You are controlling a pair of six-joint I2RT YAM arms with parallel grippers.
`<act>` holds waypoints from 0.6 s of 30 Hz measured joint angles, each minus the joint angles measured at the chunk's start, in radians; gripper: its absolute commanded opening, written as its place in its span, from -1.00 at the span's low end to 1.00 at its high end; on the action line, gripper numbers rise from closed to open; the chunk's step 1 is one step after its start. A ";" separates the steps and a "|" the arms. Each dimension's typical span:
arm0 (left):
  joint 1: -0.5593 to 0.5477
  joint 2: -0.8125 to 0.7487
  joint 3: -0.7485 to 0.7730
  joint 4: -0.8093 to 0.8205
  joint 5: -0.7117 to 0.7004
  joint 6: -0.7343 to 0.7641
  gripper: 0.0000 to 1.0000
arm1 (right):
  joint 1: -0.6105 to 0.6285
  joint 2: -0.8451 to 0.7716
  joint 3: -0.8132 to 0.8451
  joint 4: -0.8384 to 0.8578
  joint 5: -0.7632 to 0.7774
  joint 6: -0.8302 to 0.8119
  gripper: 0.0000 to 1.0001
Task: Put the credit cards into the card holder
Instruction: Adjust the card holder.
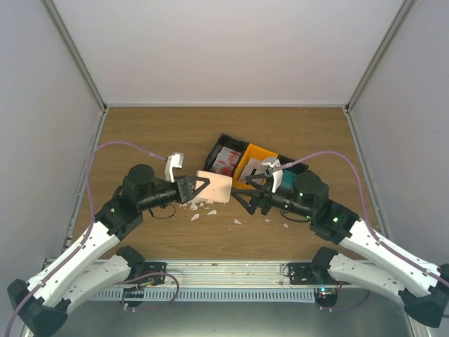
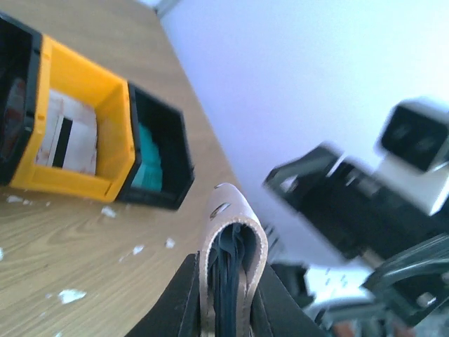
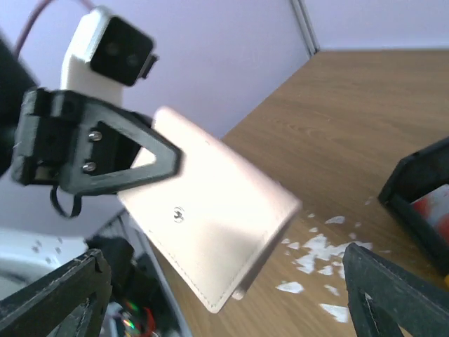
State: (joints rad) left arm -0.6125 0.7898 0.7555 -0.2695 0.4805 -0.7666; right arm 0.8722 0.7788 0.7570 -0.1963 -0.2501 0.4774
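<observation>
1. The surface (image 1: 140, 140) is brown wood with a streaky grain. Smooth, pale walls stand around it.
2. Two arms, made of white and black hard parts, reach in from the near edge. A purple cable loops over each one. In the left wrist view the right arm is only a blur.
3. The tray (image 1: 261, 149) has three boxy bins in a row: black, yellow, black. It looks like hard plastic. The right arm hides part of the right bin in the top view.
4. The card holder (image 3: 217, 232) is flat, smooth and beige-tan, with stitching along its edge and a small dark dot on its face. It is held up and tilted between the two arms, just in front of the tray. Seen from its end in the left wrist view, it is folded shut with thin dark edges showing between its two sides.
5. The left fingers (image 3: 133, 161) are black and shaped like triangles. They are clamped on one side of the card holder.
6. The right fingers (image 3: 59, 298) are black and stand wide apart, holding nothing. Only their tips show in the right wrist view.
7. The credit cards are in the tray. White ones with red blotches (image 1: 226, 160) are in the left bin. A pale one with a dark stripe (image 2: 66, 133) is in the yellow bin. Teal ones (image 2: 146, 165) are in the right bin. Any marks on them are too small to read.
8. Small white scraps (image 1: 195, 216) with torn edges lie on the wood near the tray.
</observation>
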 measured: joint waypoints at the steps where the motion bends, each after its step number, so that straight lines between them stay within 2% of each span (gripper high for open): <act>1: 0.000 -0.019 -0.012 0.034 -0.032 -0.063 -1.00 | -0.001 0.008 -0.012 0.030 0.012 0.050 0.82; 7: 0.000 -0.048 -0.024 0.162 -0.156 -0.345 -1.00 | 0.002 0.197 -0.027 0.294 -0.047 0.337 0.82; 11: 0.000 -0.056 -0.025 0.208 -0.203 -0.448 -1.00 | 0.004 0.282 -0.020 0.432 -0.064 0.480 0.64; 14: 0.000 -0.068 -0.025 0.232 -0.230 -0.495 -1.00 | 0.005 0.315 -0.020 0.539 -0.066 0.579 0.24; 18: 0.000 -0.070 -0.025 0.259 -0.238 -0.528 -0.94 | 0.009 0.338 -0.025 0.669 -0.065 0.684 -0.45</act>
State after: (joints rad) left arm -0.6125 0.7200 0.7303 -0.0101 0.2424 -1.2945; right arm 0.8810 1.1172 0.7322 0.4728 -0.3149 1.1618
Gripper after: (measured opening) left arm 0.126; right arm 0.486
